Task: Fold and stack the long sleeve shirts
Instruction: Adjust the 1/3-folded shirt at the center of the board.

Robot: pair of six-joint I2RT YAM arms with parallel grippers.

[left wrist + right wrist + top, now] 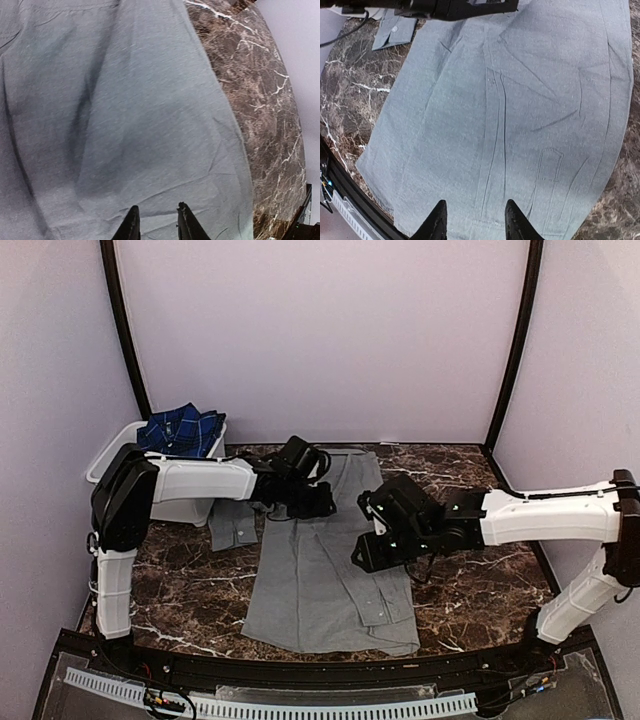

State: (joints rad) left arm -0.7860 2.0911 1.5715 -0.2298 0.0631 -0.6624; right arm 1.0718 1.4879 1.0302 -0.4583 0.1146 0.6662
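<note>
Grey button-up shirt [310, 580] lies spread flat down the middle of the dark marble table [480, 585], collar end toward the far wall and hem toward the arm bases. One sleeve is folded in along the shirt's right side, its cuff [388, 608] resting on the body near the hem. The other sleeve's cuff [235, 525] lies on the table just beside the shirt's left edge. The navy-and-blue plaid shirt [182, 430] sits bunched in the white tub [108, 458] at the far left corner, well apart from the grey one. The left gripper [157, 226] hangs over the upper part of the grey shirt. Its fingers [131, 227] stand a little apart, with plain cloth showing in the gap and nothing pinched. The right gripper [476, 221] hangs over the shirt's right half, near the folded sleeve. Its fingers [437, 222] are partly open and hold nothing. Neither gripper touches the cloth. The right wrist view shows long creases and a placket seam running along the cloth.
</note>
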